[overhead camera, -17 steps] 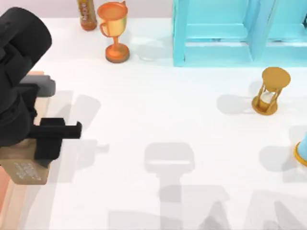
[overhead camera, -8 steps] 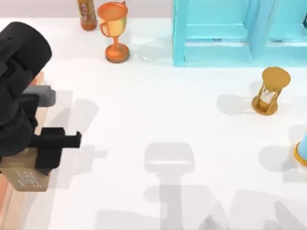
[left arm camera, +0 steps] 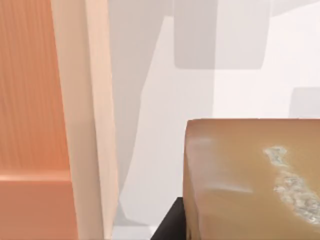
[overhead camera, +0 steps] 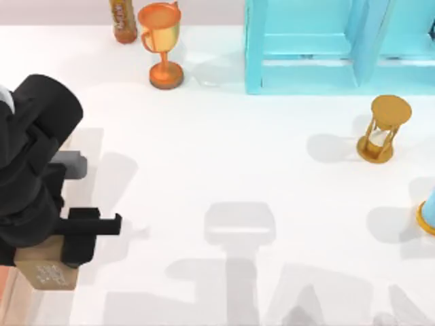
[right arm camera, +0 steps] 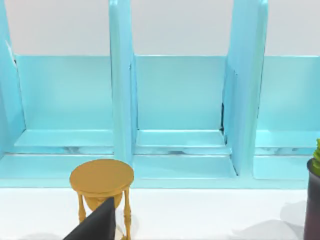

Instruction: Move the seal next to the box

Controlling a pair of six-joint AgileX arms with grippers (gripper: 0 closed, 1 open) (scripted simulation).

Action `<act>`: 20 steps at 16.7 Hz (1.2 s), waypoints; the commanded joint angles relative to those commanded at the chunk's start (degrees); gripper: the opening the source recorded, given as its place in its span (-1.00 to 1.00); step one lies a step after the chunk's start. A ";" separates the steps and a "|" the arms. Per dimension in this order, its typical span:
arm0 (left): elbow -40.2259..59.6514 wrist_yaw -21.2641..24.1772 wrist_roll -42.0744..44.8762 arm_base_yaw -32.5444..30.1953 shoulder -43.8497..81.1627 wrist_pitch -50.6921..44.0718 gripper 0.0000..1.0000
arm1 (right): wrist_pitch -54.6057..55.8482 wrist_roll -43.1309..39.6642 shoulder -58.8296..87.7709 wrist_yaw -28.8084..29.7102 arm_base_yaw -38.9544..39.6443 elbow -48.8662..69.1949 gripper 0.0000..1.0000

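White surface [overhead camera: 224, 156] carries everything. Landmark for all placements: the box.

Cyan shelf unit [overhead camera: 326, 44] stands at the far edge, well apart from the box, toward the top view's right. The right wrist view faces its open compartments [right arm camera: 177, 100].

Box [overhead camera: 5, 285]: only a sliver of orange-tan wood shows at the top view's left edge, below the left arm. The left wrist view shows more: a thick pale wall [left arm camera: 95, 120] with the orange floor [left arm camera: 30, 85] beyond it.

Left arm [overhead camera: 34, 170], black, hangs over the box's side of the surface. Left pincer [overhead camera: 71, 248] is clamped on the seal [overhead camera: 47, 272].

Seal: tan-brown block with a whitish engraved pattern on its upper face, just beside the box's wall, on the surface side of it. The left wrist view shows the seal [left arm camera: 250, 180] apart from the wall, with a strip of white surface between. Whether the seal rests on the surface or hangs above it, cannot tell.

Orange trophy cup [overhead camera: 162, 44] and a brown bottle [overhead camera: 122, 20] stand at the far edge, well apart from the box.

Golden hourglass [overhead camera: 384, 129] stands far from the box, near the shelf unit; also in the right wrist view [right arm camera: 102, 192].

Right pincer: one dark fingertip [right arm camera: 97, 222] shows, in front of the hourglass; open or closed, cannot tell.
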 joint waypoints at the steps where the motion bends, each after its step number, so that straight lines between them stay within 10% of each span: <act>1: 0.00 0.00 0.00 0.00 0.00 0.00 -1.00 | 0.00 0.00 0.00 0.00 0.00 0.00 1.00; 14: 0.00 0.00 0.00 0.00 0.00 0.00 0.96 | 0.00 0.00 0.00 0.00 0.00 0.00 1.00; 20: 0.00 0.00 0.00 0.00 0.00 0.00 1.00 | 0.00 0.00 0.00 0.00 0.00 0.00 1.00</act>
